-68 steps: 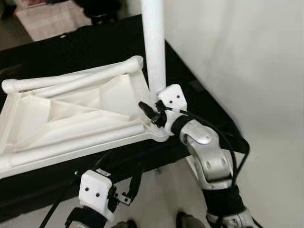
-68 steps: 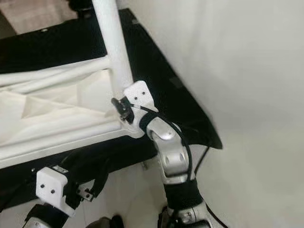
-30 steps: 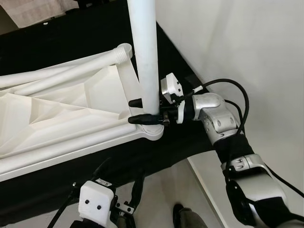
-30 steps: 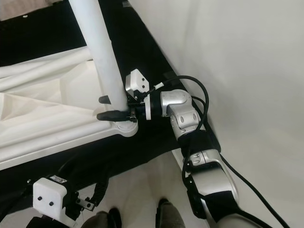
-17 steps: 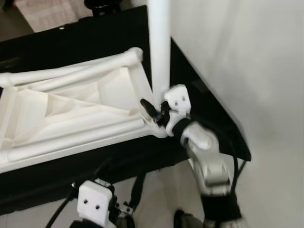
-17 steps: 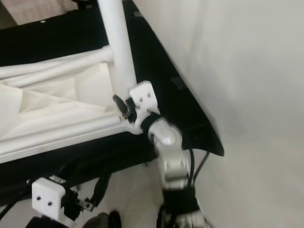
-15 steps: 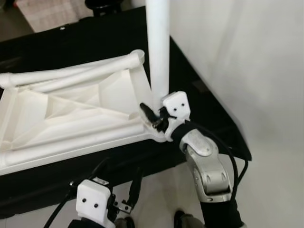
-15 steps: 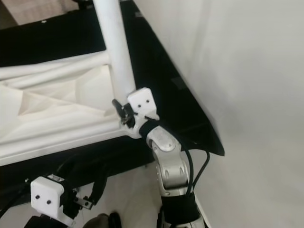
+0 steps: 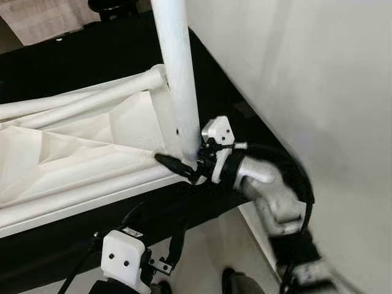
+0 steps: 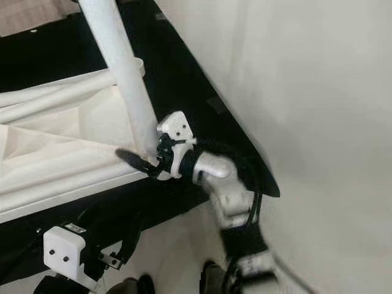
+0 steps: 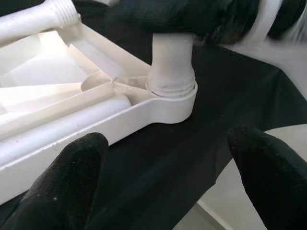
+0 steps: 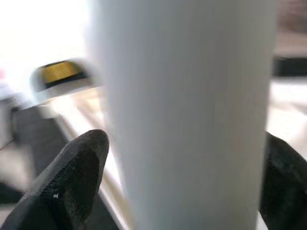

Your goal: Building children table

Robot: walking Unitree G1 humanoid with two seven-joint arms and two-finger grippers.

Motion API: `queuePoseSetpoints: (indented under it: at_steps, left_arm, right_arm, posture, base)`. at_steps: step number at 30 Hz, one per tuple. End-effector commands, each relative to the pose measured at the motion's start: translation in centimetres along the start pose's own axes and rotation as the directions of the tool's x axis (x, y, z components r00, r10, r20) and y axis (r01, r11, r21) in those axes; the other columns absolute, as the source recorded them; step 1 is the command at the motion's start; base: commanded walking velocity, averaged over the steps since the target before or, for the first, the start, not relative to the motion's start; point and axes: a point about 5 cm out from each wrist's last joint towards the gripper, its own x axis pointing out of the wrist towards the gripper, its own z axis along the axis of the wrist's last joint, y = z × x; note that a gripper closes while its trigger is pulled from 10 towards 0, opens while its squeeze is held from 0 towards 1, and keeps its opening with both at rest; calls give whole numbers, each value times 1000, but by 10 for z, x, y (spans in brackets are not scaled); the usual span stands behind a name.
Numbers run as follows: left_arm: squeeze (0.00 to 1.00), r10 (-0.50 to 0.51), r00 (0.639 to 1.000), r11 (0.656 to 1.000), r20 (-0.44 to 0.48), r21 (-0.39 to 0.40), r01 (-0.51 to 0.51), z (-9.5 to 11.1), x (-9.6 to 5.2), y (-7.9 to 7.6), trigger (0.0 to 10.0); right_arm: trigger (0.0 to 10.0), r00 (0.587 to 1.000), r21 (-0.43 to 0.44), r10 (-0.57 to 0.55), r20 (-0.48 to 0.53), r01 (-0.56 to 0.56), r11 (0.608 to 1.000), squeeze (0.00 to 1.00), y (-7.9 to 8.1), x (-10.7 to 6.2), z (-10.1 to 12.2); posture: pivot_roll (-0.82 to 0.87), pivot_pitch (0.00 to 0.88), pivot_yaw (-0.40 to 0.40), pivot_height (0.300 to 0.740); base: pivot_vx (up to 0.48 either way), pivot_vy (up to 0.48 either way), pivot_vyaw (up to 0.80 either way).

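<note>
An upturned white table top [image 9: 73, 153] lies on a black-covered surface. A white leg [image 9: 177, 79] stands upright in its near right corner socket [image 11: 171, 91]. My right gripper [image 9: 184, 160] is open around the base of the leg, one black finger [image 9: 168, 162] lying in front of it. In the right wrist view the leg [image 12: 187, 120] sits between the two fingertips [image 12: 79, 172]. My left gripper [image 9: 156, 226] hangs open below the near edge of the surface, a short way from the socket, with nothing between its fingers [image 11: 72, 172].
A white wall [image 9: 306, 73] rises close on the right. The black cover [image 9: 92, 55] stretches behind and ends at an edge [image 9: 269, 165] near the right arm. A threaded stub [image 9: 158, 73] sticks out at the far corner. Pale floor [image 9: 202, 257] lies below.
My right wrist has turned around the leg's base, so its finger now points left in front of the leg. The camera has shifted. The left gripper stays in place.
</note>
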Motion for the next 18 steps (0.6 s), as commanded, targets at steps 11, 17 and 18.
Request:
queuePoseSetpoints:
  at_steps: [11, 17, 18]
  left_arm:
    - [0, -15, 999, 1000, -29, -13, 15, -2, -4, -3, 10000]
    - [0, -8, 1000, 1000, -28, -13, 8, -3, -4, -4, 10000]
    - [0, -8, 1000, 1000, -28, -13, 8, -3, -4, -4, 10000]
  right_arm:
    - [7137, 930, -43, 355, -94, -360, 932, 0, -14, 4, 7]
    - [0, 890, -32, 440, -121, -447, 894, 0, -17, -1, 9]
    - [0, 890, -32, 440, -121, -447, 894, 0, -17, -1, 9]
  posture:
    - [39, 281, 45, 740]
    - [16, 281, 39, 740]
    - [16, 281, 39, 740]
  base:
    - [0, 0, 0]
    - [0, 0, 0]
    - [0, 0, 0]
